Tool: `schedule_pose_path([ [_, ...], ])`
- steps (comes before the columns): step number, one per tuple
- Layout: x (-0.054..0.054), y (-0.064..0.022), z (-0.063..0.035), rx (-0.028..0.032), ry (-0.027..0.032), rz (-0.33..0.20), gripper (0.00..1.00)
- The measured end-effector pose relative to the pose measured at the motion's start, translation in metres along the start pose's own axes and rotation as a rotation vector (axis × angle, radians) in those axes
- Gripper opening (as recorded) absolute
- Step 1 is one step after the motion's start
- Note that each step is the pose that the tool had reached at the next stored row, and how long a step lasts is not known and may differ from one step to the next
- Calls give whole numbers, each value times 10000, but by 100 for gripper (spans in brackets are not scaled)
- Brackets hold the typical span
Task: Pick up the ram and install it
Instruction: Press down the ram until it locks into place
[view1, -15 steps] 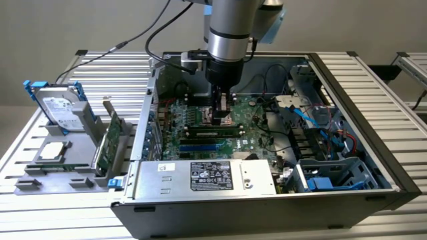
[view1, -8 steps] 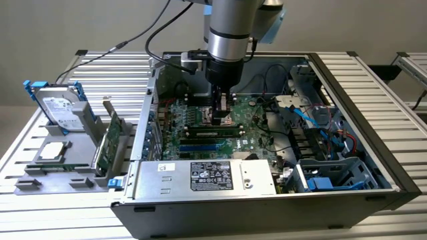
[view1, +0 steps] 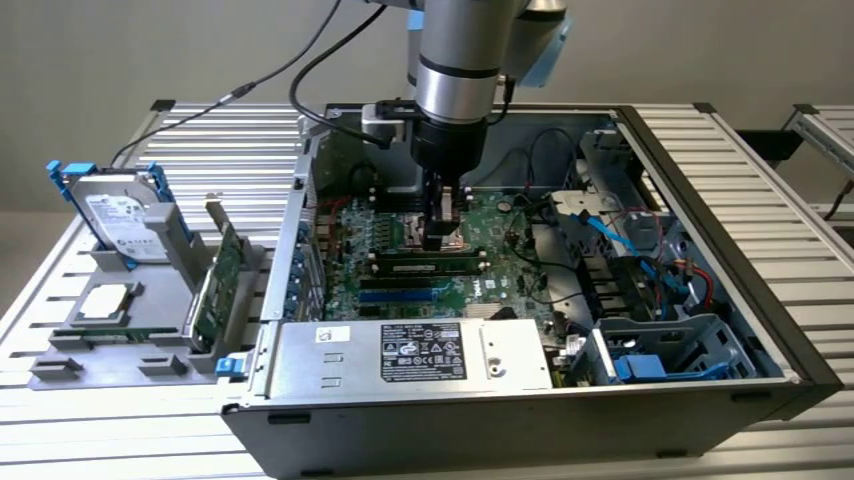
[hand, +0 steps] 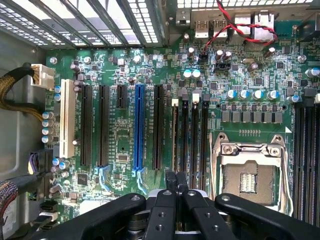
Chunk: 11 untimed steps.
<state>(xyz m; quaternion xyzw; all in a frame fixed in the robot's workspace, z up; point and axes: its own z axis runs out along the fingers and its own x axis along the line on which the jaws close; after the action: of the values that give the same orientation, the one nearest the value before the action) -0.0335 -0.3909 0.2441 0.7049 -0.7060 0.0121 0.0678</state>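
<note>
In the exterior view the ram (view1: 427, 266), a narrow green stick with black chips, stands on edge in one of the black memory slots of the motherboard (view1: 350, 262) inside the open computer case. My gripper (view1: 445, 236) reaches straight down just behind the stick, beside the processor socket. In the wrist view the gripper (hand: 175, 176) is shut, its black fingers (hand: 170, 190) pressed together with nothing visible between them. The fingertips lie at the end of the memory slots (hand: 189, 132). Whether they touch the stick I cannot tell.
The processor socket (hand: 247, 181) lies beside the slots. A grey power supply (view1: 414, 352) covers the case's near side, and cables (view1: 607, 235) and a drive cage (view1: 667, 350) crowd the exterior view's right. Outside the case, a fixture (view1: 114, 345) holds a hard drive (view1: 120, 215) and an expansion card (view1: 220, 285).
</note>
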Motion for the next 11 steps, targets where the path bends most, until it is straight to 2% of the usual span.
schedule_pose_path([
  [5, 9, 0, 1, -29, 3, 266, 11],
  [11, 11, 0, 0, -71, 81, 651, 11],
])
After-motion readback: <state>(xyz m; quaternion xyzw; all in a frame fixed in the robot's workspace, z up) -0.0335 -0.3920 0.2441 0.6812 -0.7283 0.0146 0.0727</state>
